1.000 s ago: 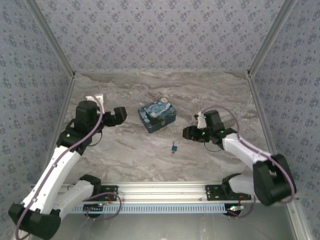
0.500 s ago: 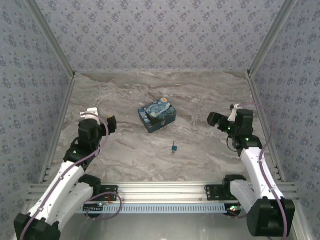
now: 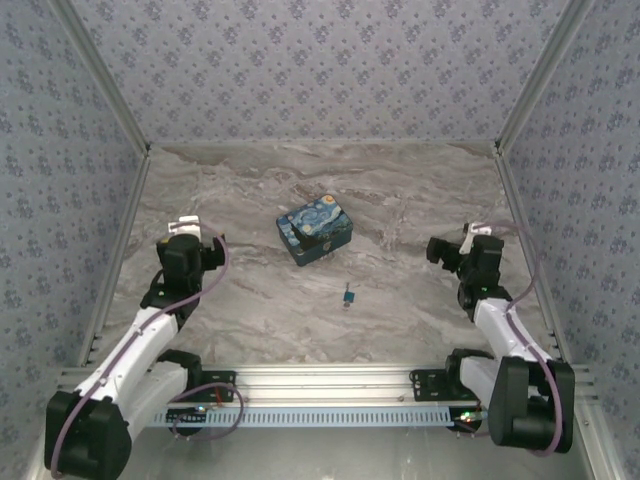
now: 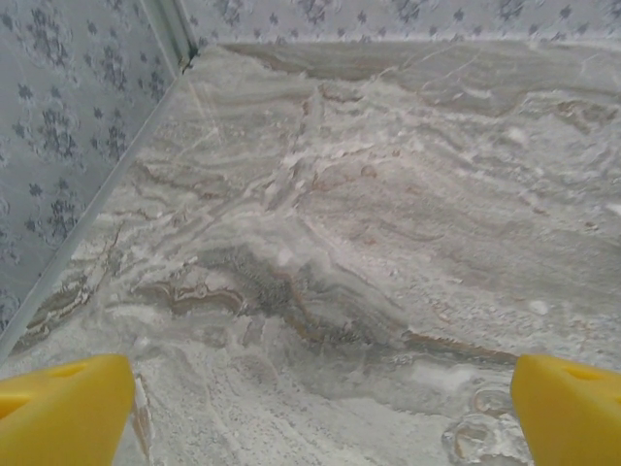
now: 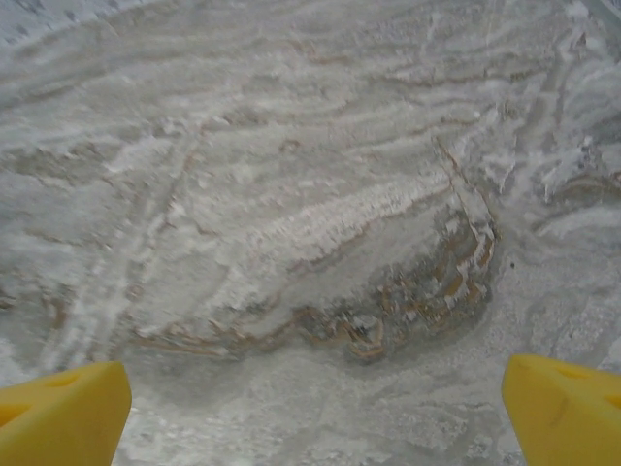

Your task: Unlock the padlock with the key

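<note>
While both arms sit folded at the counter's (image 3: 262, 312) sides, the top view shows the tiny blue padlock (image 3: 347, 296) alone near centre, just nearer than the starry box (image 3: 314, 232); any key is too small to tell. Left wrist: left gripper (image 4: 320, 408) spread wide over bare marble. Right wrist: right gripper (image 5: 315, 408) likewise spread, empty, seemingly parked clear.

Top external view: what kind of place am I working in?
Probably a lab test booth: grey floral-patterned walls, a marble-look tabletop, an aluminium rail at its near edge.
</note>
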### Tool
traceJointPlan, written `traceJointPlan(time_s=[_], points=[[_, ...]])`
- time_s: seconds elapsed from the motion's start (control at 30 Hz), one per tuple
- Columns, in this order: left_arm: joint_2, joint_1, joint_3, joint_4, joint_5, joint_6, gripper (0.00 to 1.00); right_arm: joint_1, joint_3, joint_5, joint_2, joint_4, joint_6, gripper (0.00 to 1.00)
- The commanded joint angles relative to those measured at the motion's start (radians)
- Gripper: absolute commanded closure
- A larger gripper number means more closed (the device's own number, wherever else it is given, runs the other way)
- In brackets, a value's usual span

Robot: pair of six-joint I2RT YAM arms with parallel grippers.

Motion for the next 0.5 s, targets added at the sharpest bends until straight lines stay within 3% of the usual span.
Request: traceJointPlan(time_s=[0.0, 0.13, 0.3, 0.47], points=[[0.034, 0.031, -0.028, 0.109, 0.062, -0.001, 0.01, -0.003, -0.041, 0.032, 0.066, 0.265, -0.049, 0.0], [0.064, 0.059, -0.041, 0.151, 0.099, 0.017, 0.01, -0.003, -0.062, 0.067, 0.197, 0.451, -0.044, 0.0], [0.1, 0.085, -0.058, 0.201, 0.106, 0.02, 0.01, 0.003, -0.022, 0.033, 0.295, 0.52, -0.097, 0.0], [0.16, 0.097, -0.055, 0.23, 0.119, 0.017, 0.01, 0.009, -0.06, 0.007, 0.446, 0.723, -0.121, 0.0]])
